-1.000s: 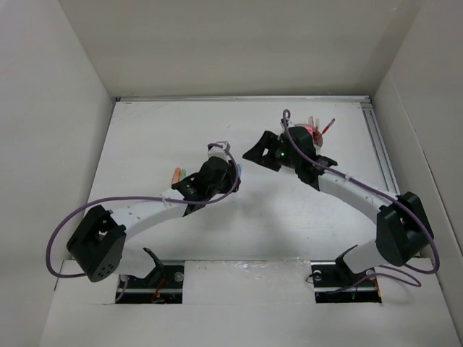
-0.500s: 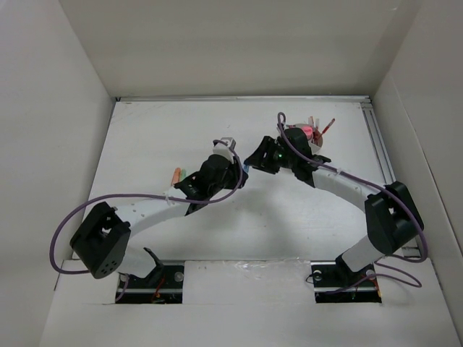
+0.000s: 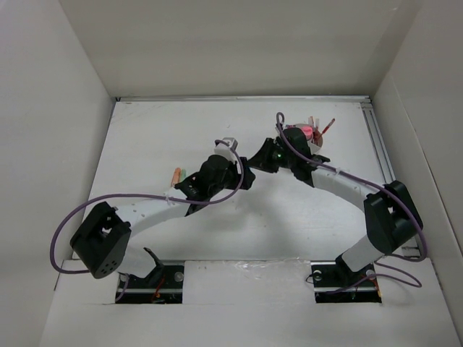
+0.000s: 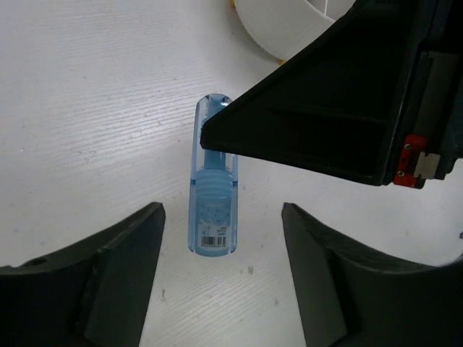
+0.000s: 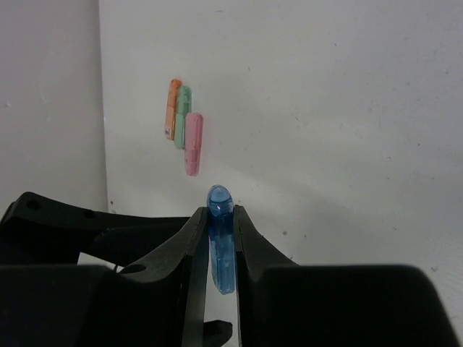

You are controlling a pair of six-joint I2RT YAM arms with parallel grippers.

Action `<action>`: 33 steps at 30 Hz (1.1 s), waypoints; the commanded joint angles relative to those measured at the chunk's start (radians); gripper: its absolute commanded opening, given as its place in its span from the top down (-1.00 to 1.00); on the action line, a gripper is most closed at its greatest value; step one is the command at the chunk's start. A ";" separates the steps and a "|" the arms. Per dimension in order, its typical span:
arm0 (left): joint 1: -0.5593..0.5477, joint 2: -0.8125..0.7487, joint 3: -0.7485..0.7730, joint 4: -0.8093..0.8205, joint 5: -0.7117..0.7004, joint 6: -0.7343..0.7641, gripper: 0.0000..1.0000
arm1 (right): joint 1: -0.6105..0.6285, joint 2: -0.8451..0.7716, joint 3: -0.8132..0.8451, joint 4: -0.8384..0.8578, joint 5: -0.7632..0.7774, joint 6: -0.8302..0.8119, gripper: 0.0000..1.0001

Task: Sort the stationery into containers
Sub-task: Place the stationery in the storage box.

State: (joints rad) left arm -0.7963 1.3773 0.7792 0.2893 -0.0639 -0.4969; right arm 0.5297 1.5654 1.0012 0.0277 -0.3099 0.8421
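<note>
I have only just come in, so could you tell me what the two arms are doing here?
The right gripper pinches a blue piece that is held up above the white table. The left gripper hangs over the same piece, jaws open on either side and not touching it. The orange piece, green piece and pink piece lie together on the table, not yet sorted. The round white tub stands just beyond the blue piece.

You lose the round white plastic tub (image 4: 275,22) past the top edge; the right end effector (image 5: 219,231) hides one end of the translucent blue piece (image 4: 212,210).
</note>
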 commanded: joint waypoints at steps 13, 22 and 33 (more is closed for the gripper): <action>0.026 -0.268 -0.138 0.125 -0.048 0.021 -0.61 | -0.229 0.010 0.286 -0.064 0.280 0.000 0.91; 0.045 -0.259 -0.138 0.125 0.055 0.003 -0.61 | -0.312 0.177 0.579 -0.238 0.724 -0.106 0.91; 0.045 -0.277 -0.138 0.125 0.065 0.003 -0.61 | -0.254 0.412 0.780 -0.365 1.028 -0.253 0.91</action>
State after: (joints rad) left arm -0.7517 1.1244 0.6376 0.3710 -0.0147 -0.4908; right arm 0.2489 1.9579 1.7031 -0.2871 0.6052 0.6487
